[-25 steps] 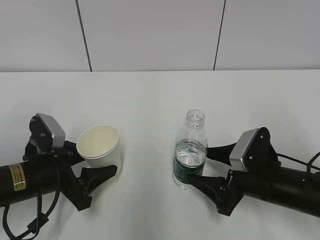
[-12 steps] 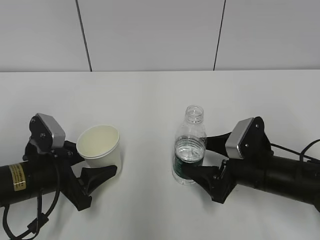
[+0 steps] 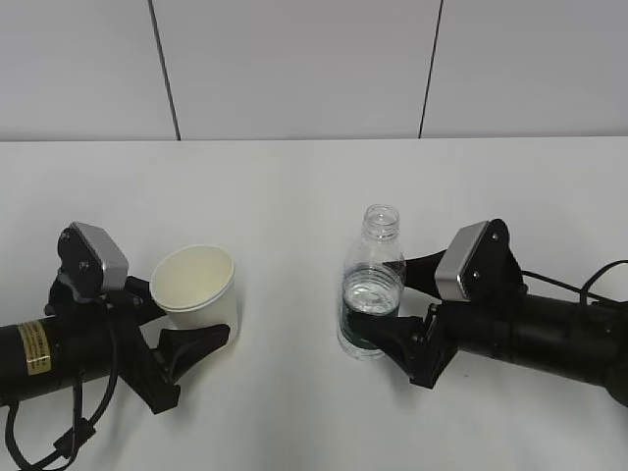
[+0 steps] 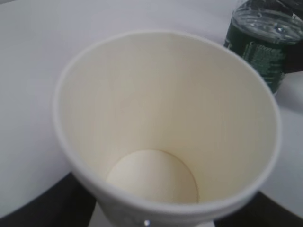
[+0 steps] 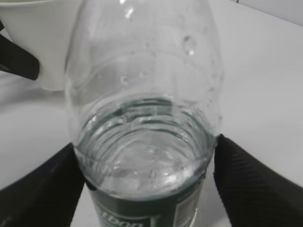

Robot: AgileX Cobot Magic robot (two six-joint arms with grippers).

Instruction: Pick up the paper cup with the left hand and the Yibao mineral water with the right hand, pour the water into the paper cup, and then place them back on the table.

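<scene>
Paper cup (image 3: 196, 289) and bottle (image 3: 373, 294) between pincers

pale grey panelled wall (image 3: 294, 69) across the far side, split by two thin dark vertical seams, one left (image 3: 165, 69) and one right (image 3: 430, 69), meeting a dark line along its base; light soft and even, with faint shadows only.

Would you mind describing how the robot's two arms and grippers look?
Both arms are black tubes ending in black two-finger grippers, each topped by a grey block. The left hand carries a yellow sticker and a looping black cable; the right hand has no sticker, only a thin black cable.
</scene>
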